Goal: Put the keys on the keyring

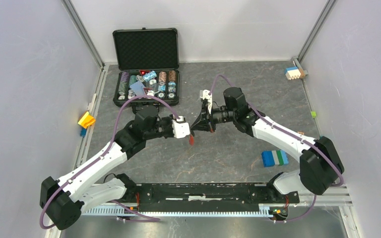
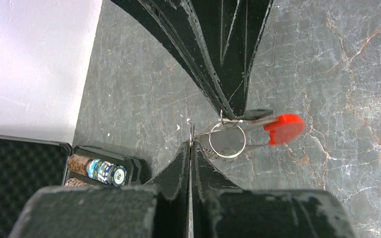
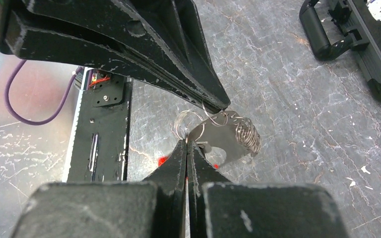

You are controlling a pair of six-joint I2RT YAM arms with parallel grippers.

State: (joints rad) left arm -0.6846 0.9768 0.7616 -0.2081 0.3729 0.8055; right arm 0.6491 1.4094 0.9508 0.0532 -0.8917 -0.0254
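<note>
Threading is judged to be the step in hand. The thin silvery wire keyring (image 2: 227, 156) with its flat red plastic tag (image 2: 284, 128) is held clear of the grey marbled bench (image 1: 228, 148) at the centre of the top view, where the two arms meet tip to tip. The left fingers (image 2: 188, 151) are pressed together at the lower middle of the left wrist view, and a thin strand of the ring's wire is pinched between their tips. The right fingers (image 3: 183, 151) are likewise pressed together. A flat silver metal piece, taken to be the blade of the small key (image 3: 218, 144), is nipped at their tips, just beside a coiled bunch of wire (image 3: 246, 135). Whether the key is already hooked on the loop cannot be told, since the parts overlap. The red tag hangs below the meeting point. The next move is judged to call for the ring's coil to be held parted while the key's hole is slid along the wire, with small, steady motion so that neither pinch is lost.
</note>
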